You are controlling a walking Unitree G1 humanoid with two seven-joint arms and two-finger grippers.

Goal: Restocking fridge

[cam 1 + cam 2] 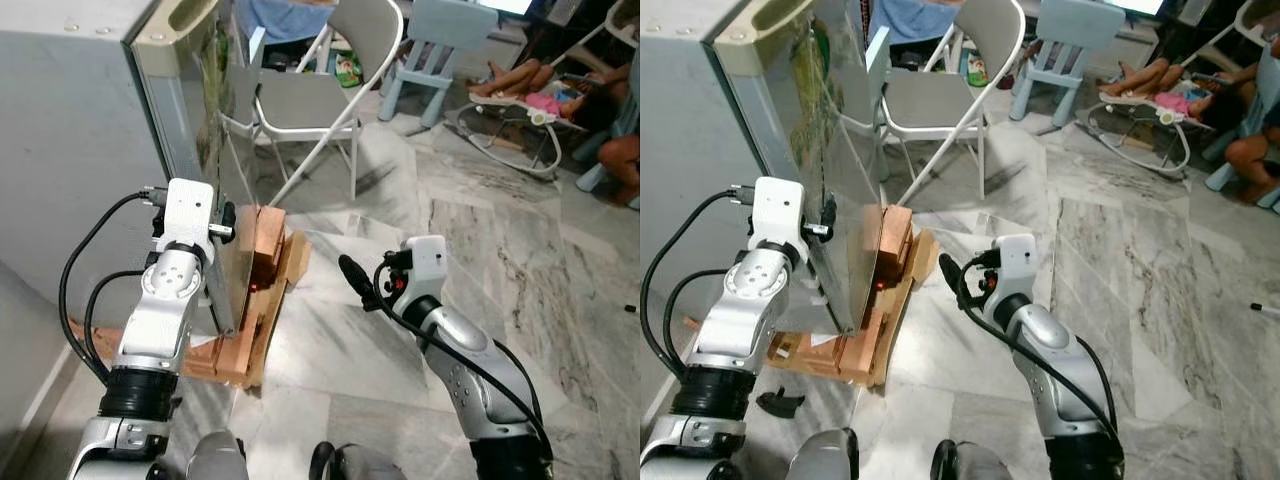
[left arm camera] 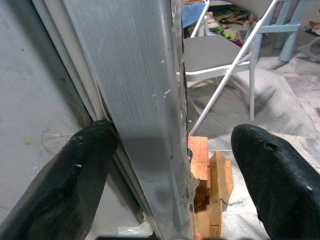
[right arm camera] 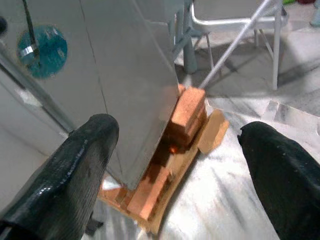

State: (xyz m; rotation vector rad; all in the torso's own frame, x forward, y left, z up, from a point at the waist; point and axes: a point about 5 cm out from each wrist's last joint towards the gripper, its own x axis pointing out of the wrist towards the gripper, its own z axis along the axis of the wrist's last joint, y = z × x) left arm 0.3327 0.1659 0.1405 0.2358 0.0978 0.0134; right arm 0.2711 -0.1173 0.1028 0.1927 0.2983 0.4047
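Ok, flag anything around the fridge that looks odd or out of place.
The fridge stands on a makeshift stack of bricks and wood planks rather than on the marble floor, with pieces jutting out unevenly at its corner. The left hand is open, its fingers either side of the door edge. The right hand hovers open nearby.

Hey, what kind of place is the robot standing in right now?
Likely a lived-in home: a silver fridge propped on wooden blocks, a grey folding chair and a baby bouncer on marble floor tiles.
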